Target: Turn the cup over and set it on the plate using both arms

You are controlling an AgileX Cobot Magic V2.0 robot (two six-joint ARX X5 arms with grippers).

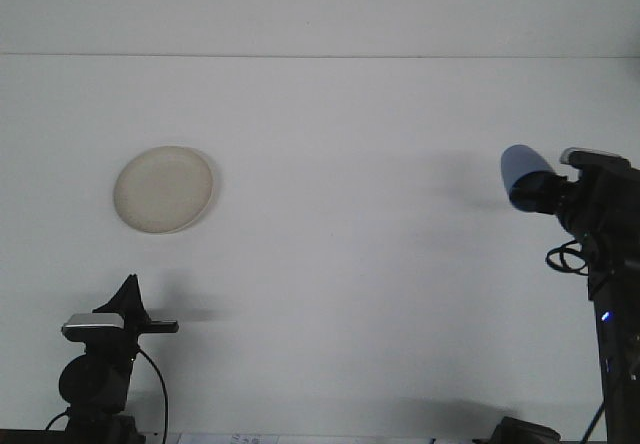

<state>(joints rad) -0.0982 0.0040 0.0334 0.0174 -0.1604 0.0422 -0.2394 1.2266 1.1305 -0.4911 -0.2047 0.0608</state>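
Well right of the plate (pixel 163 188), our right claw (pixel 548 190) grips the cup (pixel 519 169) sideways; we should finish turning it level before handover.

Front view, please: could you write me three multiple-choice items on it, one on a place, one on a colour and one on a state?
1. Where is the plate?
A. Left half of the table
B. Right edge
C. Under the cup

2. What colour is the cup?
A. Red
B. Blue
C. Green

3. How is the cup held?
A. Standing on the table
B. Lying on the plate
C. Off the table in the right tool, tilted sideways

Answers:
1 A: the plate lies at left, far from the cup.
2 B: its body is plainly blue.
3 C: the right tool grips one end, and the other end points left, above the table.
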